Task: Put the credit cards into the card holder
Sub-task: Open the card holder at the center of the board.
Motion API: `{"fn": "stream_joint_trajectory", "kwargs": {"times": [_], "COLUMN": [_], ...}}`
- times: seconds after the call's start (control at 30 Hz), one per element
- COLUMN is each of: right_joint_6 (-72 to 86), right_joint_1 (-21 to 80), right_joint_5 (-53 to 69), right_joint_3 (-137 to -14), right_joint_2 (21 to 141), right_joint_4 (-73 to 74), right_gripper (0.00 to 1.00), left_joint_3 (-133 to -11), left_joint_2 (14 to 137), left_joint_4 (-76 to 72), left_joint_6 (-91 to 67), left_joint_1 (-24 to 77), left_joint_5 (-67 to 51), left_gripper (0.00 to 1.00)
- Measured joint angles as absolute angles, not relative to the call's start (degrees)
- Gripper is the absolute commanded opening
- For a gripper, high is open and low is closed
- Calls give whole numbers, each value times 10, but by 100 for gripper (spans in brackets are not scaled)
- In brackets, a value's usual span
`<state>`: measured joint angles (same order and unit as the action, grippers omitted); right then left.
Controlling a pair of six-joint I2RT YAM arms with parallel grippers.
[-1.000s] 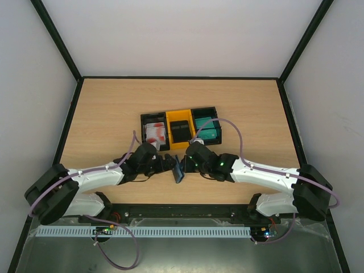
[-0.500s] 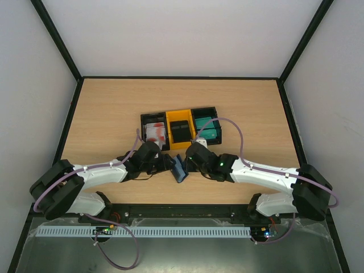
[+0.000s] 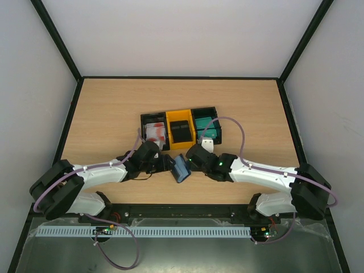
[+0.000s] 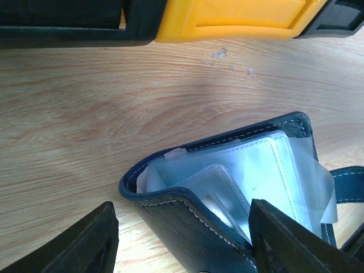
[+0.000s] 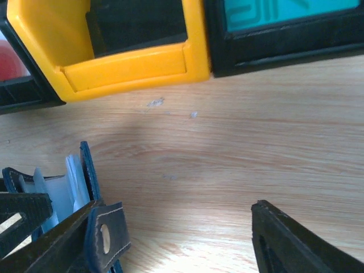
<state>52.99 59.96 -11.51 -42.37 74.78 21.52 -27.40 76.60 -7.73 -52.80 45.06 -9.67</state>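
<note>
The card holder (image 3: 181,168) is a dark navy wallet lying half open on the wood between my two grippers, its pale blue sleeves (image 4: 256,170) showing. My left gripper (image 4: 182,239) is part open across its near cover, with the right finger pressing the leather. My right gripper (image 5: 176,227) stands open over bare wood, and the holder's snap tab (image 5: 106,239) sits beside its left finger. The credit cards lie in stacks in three bins behind: white with red (image 3: 154,132), black (image 3: 181,131) and teal (image 3: 206,127).
The row of bins, black (image 3: 145,120), yellow (image 3: 180,116) and black (image 3: 215,112), stands just beyond the grippers. The yellow bin's front wall (image 5: 136,65) is close ahead of the right gripper. Dark rails border the tabletop.
My right gripper has opened and let go of the card holder. The holder has swung from nearly edge-on to spread open. My left gripper has narrowed onto it.
</note>
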Motion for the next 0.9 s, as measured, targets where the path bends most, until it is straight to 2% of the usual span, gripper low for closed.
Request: {"fn": "stream_joint_trajectory", "kwargs": {"times": [0.07,0.2,0.37,0.6,0.9], "right_joint_6": [531,529,507,490,492], "right_joint_1": [600,600,600,600,600], "right_joint_5": [-131,-138,-70,32,51], "right_joint_3": [-427,-442,-436,-413,-398], "right_joint_2": [737,729,695,681,746], "right_joint_4": [229,244,200,123,113], "right_gripper": [67,60,43,29,25], "left_joint_3": [-274,-274,-274,-274,-274], "left_joint_2": [766,766,766,766,766], "left_joint_4": [-78,-84,-92,-105,-110], "left_joint_6": [-516,-491,-460,-441,-430], "left_joint_1": [450,449,449,441,437], "left_joint_5": [-102,-119,-149,-182,-196], "left_gripper": [65,65,64,60,52]}}
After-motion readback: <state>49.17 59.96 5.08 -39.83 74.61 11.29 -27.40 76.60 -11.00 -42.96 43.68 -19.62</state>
